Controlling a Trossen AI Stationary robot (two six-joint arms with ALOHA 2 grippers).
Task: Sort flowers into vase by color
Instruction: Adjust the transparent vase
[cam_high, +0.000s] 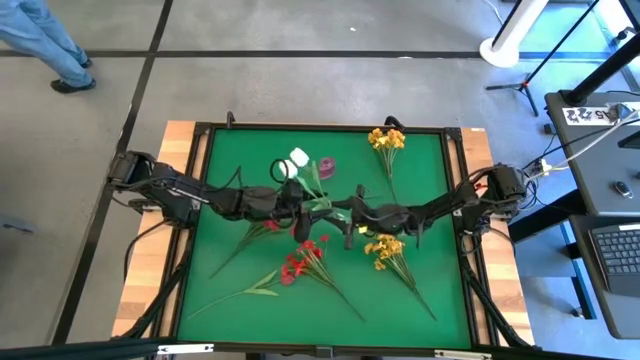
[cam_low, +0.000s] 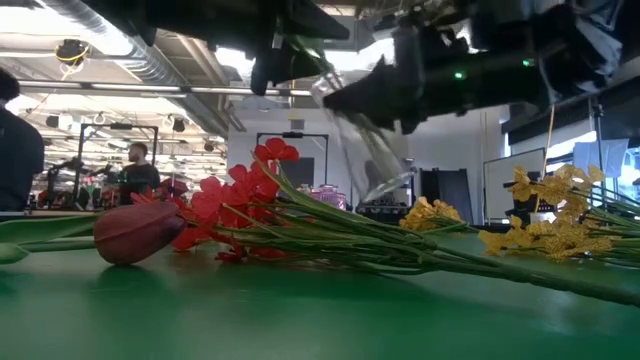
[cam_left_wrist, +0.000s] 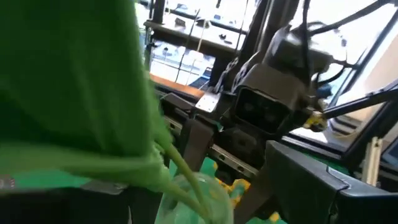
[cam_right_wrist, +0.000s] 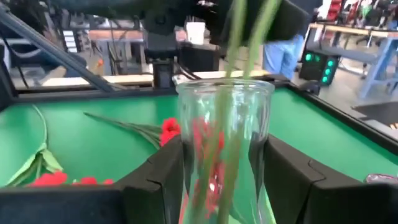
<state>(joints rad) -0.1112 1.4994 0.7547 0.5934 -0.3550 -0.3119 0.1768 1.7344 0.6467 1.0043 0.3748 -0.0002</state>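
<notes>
My right gripper (cam_high: 348, 215) is at the table's middle, shut on a clear glass vase (cam_right_wrist: 225, 118). Green stems (cam_right_wrist: 231, 68) slant down into the vase's mouth. They belong to two white flowers (cam_high: 298, 158) with a broad green leaf (cam_left_wrist: 74, 87). My left gripper (cam_high: 297, 207) meets the right one at the middle and is on those flowers. Red sprays (cam_high: 300, 262) and a yellow spray (cam_high: 385, 248) lie flat on the green mat nearer me. Another yellow spray (cam_high: 387, 140) lies by the far edge. My left gripper is open at the white flowers' stems, but the leaf (cam_left_wrist: 124, 155) covers the place in its wrist view. The stems run on from it down into the vase. My right gripper pinches the vase's upper body (cam_right_wrist: 205, 174), just below the mouth, between its two fingers (cam_right_wrist: 155, 177), one on each side, coming level from the table's right. The vase is tilted in the hold; its base shows in the low view.
A small pink vase (cam_high: 327, 167) sits just beyond the grippers. A dark red tulip bud (cam_low: 135, 232) lies close to the low camera. The mat has a raised black frame (cam_high: 330, 128). A person (cam_high: 50, 40) stands beyond the far left corner.
</notes>
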